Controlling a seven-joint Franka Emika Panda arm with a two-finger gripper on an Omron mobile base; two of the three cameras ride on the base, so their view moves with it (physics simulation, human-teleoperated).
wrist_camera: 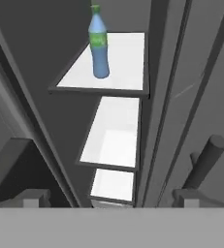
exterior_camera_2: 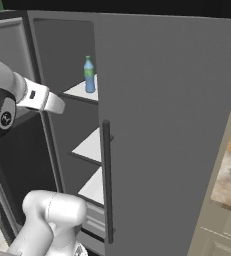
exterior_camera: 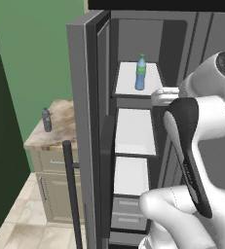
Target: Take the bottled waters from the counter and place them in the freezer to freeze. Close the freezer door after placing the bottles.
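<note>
Dark grey-blue bottle (exterior_camera: 46,119): stood upright on counter (exterior_camera: 63,121); judged light, rigid, slippery, best gripped mid-body. Green-capped bottle (exterior_camera: 140,72) is shelved in freezer (exterior_camera: 133,131). Gripper (wrist_camera: 111,199) is spread, empty.

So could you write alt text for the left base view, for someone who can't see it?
A clear light blue plastic bottle with a green cap stands upright on the top white shelf of the open grey freezer. A small dark grey-blue bottle stands on the beige-brown marbled stone counter at left, beyond the tall grey freezer door. A white robot arm crosses the right foreground.
</note>
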